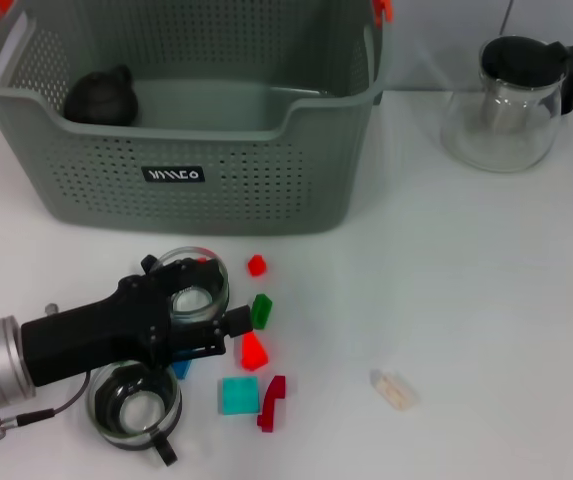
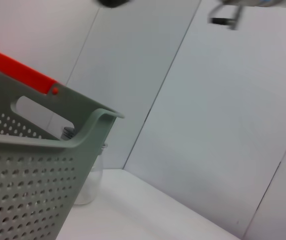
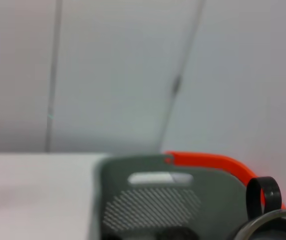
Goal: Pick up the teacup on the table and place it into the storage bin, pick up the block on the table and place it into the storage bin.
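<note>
Near the front left of the table a clear glass teacup (image 1: pixel 194 283) stands upright. My left gripper (image 1: pixel 204 305) reaches in from the left, low over the table, with its black head around or right over this cup. A second glass teacup (image 1: pixel 133 404) stands closer to me, beside the arm. Small blocks lie to the gripper's right: a red block (image 1: pixel 256 265), a green block (image 1: pixel 261 310), another red block (image 1: pixel 254 352), a teal block (image 1: pixel 238 395) and a dark red one (image 1: pixel 272 402). The grey-green storage bin (image 1: pixel 266 190) stands behind them. My right gripper is out of view.
A dark round object (image 1: pixel 101 97) lies inside the bin. A glass pitcher (image 1: pixel 511 100) with a black lid stands at the back right. A small pale clear piece (image 1: pixel 394 390) lies on the table's right half. The left wrist view shows the bin wall (image 2: pixel 28 175).
</note>
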`<action>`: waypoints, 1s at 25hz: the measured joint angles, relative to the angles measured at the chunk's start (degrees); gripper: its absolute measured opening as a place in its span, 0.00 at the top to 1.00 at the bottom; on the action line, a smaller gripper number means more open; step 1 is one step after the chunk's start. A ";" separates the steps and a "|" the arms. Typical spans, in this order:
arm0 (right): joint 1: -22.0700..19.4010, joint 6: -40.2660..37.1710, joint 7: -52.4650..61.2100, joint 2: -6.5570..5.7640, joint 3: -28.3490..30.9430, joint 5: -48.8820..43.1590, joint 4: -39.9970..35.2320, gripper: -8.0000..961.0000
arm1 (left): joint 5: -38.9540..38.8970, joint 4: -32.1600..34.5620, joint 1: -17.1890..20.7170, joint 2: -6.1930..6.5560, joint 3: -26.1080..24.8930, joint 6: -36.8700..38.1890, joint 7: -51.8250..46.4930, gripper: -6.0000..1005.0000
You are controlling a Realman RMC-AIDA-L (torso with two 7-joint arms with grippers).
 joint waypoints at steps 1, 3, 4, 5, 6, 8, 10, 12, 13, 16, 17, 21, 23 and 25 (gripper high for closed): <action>1.46 2.92 -1.35 0.23 -0.33 -1.43 2.91 0.93 | -0.06 0.00 0.00 -0.02 0.01 0.05 0.00 0.07; 3.87 8.59 -3.69 0.69 -1.58 -3.32 8.19 0.93 | -0.28 0.00 0.00 -0.04 0.00 0.26 -0.01 0.07; 4.79 11.82 -4.62 0.81 -2.71 -3.65 10.77 0.93 | -0.46 0.00 -0.01 -0.04 0.00 0.41 -0.01 0.07; 5.71 14.78 -5.47 0.93 -3.95 -3.88 13.37 0.93 | -0.53 0.00 -0.04 -0.05 0.01 0.47 -0.04 0.07; 6.39 17.80 -6.25 1.00 -5.23 -3.95 15.94 0.93 | -0.55 0.00 -0.08 -0.05 0.01 0.50 -0.06 0.07; 7.41 22.17 -7.40 1.09 -6.88 -3.99 19.78 0.93 | -0.57 0.00 -0.21 0.08 0.01 0.53 -0.24 0.07; 8.03 26.14 -9.03 1.37 -7.64 -4.00 23.33 0.93 | -0.58 0.00 -0.27 0.20 0.00 0.56 -0.40 0.07; 8.32 29.11 -10.41 1.71 -7.85 -4.00 25.49 0.93 | -0.59 0.06 -0.27 0.28 0.01 0.60 -0.60 0.07; 8.42 30.54 -11.02 1.86 -7.98 -4.02 26.50 0.93 | -0.59 0.17 -0.27 0.31 0.01 0.63 -0.78 0.07; 8.56 33.49 -12.37 2.22 -8.41 -4.12 28.78 0.93 | -0.59 0.32 -0.35 0.35 0.01 0.65 -1.06 0.07; 8.53 34.45 -12.63 2.42 -8.65 -4.14 29.17 0.93 | -0.59 0.32 -0.37 0.37 0.01 0.65 -1.07 0.07; 8.10 38.71 -13.01 3.16 -10.71 -4.32 30.42 0.93 | -0.59 0.35 -0.44 0.46 0.01 0.65 -1.08 0.07; 8.08 40.41 -13.23 3.36 -11.82 -4.33 31.27 0.93 | -0.59 0.32 -0.49 0.47 0.01 0.64 -1.08 0.07; 8.08 41.69 -13.47 3.59 -12.62 -4.35 31.94 0.93 | -0.59 0.24 -0.56 0.47 0.01 0.61 -1.08 0.07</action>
